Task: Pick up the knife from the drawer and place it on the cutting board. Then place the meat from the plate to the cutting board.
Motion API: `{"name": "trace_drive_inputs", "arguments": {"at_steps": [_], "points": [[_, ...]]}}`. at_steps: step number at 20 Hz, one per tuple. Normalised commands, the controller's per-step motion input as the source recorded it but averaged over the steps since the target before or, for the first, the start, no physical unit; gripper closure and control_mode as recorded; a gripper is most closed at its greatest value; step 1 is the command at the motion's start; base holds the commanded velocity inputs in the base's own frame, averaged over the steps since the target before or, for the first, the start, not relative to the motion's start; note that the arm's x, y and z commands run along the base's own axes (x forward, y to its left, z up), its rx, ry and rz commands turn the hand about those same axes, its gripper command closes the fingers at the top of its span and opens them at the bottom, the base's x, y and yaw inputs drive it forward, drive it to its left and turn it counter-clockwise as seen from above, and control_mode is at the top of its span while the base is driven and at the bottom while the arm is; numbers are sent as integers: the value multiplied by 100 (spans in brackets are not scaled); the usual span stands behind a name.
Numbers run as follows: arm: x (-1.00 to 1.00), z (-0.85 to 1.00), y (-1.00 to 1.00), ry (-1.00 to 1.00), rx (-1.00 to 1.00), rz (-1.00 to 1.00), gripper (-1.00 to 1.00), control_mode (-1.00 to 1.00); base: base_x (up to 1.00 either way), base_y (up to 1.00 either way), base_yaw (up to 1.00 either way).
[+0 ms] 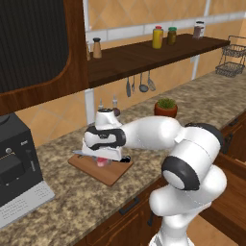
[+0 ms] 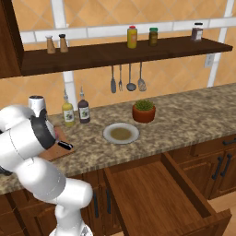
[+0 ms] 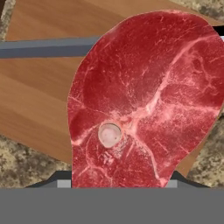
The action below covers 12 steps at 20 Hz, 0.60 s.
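Over the light-brown wooden cutting board [image 1: 102,168], the hand [image 1: 102,160] sits low, gripping the red-pink marbled raw steak [image 3: 144,100], held flat above the board, presumably for set-down. The long silver-bladed knife [image 3: 48,47] already lies on the board, blade passing behind the meat. Round pale plate [image 2: 120,133] sits bare on the counter [image 2: 184,124]; brown wooden drawer [image 2: 156,193] hangs open. Fingertips are hidden by the steak, and whether the meat touches the board is unclear.
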Motion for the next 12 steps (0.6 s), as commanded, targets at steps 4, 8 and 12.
{"name": "trace_drive_inputs", "arguments": {"at_steps": [4, 8, 12], "points": [[1, -1, 0, 0, 0, 0, 100, -100, 0, 0, 0], [9, -4, 0, -2, 0, 3, 100, -100, 0, 0, 0], [19, 18, -1, -10, 0, 3, 100, -100, 0, 0, 0]]}}
